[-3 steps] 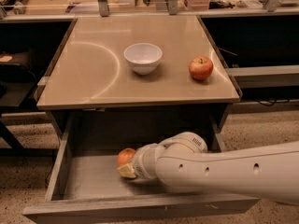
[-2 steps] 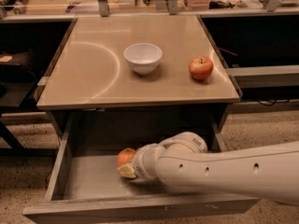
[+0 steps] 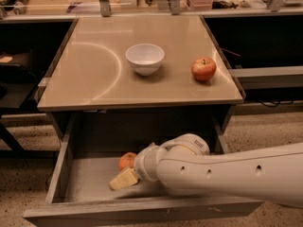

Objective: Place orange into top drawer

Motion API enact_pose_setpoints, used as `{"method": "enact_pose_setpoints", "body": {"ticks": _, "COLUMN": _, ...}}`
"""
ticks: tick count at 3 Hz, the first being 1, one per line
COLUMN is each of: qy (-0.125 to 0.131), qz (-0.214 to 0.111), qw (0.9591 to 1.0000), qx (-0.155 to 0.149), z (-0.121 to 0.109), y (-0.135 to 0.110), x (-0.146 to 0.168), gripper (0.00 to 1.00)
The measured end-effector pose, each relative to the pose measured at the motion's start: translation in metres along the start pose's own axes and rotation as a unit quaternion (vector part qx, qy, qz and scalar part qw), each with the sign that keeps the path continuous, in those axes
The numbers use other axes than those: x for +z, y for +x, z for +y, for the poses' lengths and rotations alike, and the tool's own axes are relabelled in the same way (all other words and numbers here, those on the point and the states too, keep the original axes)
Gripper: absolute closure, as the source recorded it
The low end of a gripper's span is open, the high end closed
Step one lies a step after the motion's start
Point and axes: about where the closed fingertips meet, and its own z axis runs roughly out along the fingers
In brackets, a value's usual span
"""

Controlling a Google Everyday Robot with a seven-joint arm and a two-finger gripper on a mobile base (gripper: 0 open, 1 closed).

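Note:
The orange (image 3: pixel 126 160) lies on the floor of the open top drawer (image 3: pixel 85 181), left of its middle and towards the back. My gripper (image 3: pixel 123 176) is down inside the drawer, right beside the orange and just in front of it. The white arm reaches in from the right and hides the drawer's right half. I cannot tell whether the gripper still touches the orange.
On the tan tabletop (image 3: pixel 94 70) above the drawer stand a white bowl (image 3: pixel 145 57) and a red-yellow apple (image 3: pixel 203 68). Dark shelving flanks the table on both sides. The drawer's front panel (image 3: pixel 142 214) juts out towards the camera.
The gripper has opened fully. The orange has stayed in place on the drawer floor.

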Motion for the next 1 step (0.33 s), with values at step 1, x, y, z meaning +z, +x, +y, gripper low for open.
{"method": "enact_pose_setpoints", "body": {"ticks": 1, "qy": 0.0, "qz": 0.0, "qw": 1.0, "qx": 0.0, "z": 0.0, "y": 0.0, "x": 0.0, "gripper": 0.0}}
